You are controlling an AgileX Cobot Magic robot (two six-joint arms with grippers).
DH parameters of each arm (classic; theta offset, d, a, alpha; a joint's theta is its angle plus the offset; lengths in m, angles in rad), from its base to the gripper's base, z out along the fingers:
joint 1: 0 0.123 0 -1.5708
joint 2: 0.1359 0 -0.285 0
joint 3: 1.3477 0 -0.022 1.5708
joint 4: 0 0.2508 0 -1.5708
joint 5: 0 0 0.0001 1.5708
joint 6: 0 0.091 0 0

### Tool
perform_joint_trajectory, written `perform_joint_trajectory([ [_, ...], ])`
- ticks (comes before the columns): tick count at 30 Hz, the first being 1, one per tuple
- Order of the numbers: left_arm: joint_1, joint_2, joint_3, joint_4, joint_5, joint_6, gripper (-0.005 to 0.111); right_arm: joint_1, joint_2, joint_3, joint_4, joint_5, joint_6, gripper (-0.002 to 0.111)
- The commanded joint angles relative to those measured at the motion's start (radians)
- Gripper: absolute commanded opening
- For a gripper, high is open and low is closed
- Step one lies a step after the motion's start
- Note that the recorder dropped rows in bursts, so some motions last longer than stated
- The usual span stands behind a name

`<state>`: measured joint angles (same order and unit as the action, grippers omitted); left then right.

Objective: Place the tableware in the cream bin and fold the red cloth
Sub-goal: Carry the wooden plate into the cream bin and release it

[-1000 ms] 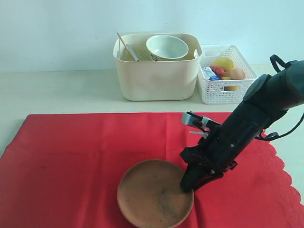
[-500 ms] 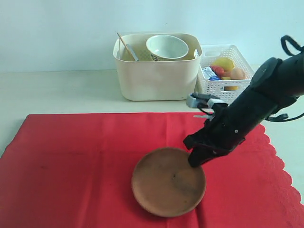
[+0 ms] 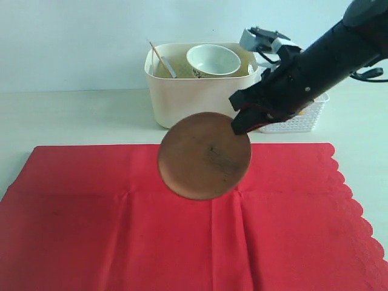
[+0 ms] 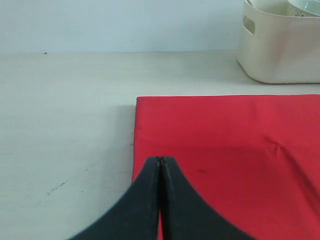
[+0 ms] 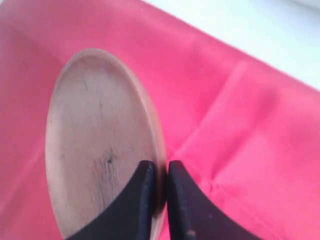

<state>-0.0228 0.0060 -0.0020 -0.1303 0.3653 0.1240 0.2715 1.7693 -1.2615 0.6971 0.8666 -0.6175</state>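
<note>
Right wrist view shows the right gripper (image 5: 161, 167) pinching the rim of the round brown plate (image 5: 95, 140), which hangs tilted over the red cloth (image 3: 91, 212), in front of the cream bin (image 3: 182, 91). I judge the plate stiff, smooth and breakable, so this rim hold must be firm. The left gripper (image 4: 160, 162) has its jaws pressed together, empty.

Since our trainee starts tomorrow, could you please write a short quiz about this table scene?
1. What does the right hand grip?
2. True or false: the pale bowl sits in the cream bin.
3. The red cloth is: A folded in half; B spread flat; C bundled up.

Key: 1. The round brown plate, held by its rim, clear of the cloth. 2. True. 3. B.
</note>
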Motion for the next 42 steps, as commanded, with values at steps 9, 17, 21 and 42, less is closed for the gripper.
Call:
perform_joint_trajectory([
  [9,-0.007,-0.006,0.002,-0.004,-0.01,-0.002,0.0,-0.006,0.027,-0.344,-0.121,0.027,0.174,0.0],
  [17,-0.007,-0.006,0.002,-0.004,-0.01,-0.002,0.0,-0.006,0.238,-0.685,-0.155,-0.012,0.239,0.0],
  [21,-0.007,-0.006,0.002,-0.004,-0.01,-0.002,0.0,-0.006,0.365,-0.842,-0.247,-0.049,0.303,0.0],
  [42,-0.007,-0.006,0.002,-0.004,-0.01,-0.002,0.0,-0.004,0.663,-1.11,-0.236,-0.125,0.179,0.006],
])
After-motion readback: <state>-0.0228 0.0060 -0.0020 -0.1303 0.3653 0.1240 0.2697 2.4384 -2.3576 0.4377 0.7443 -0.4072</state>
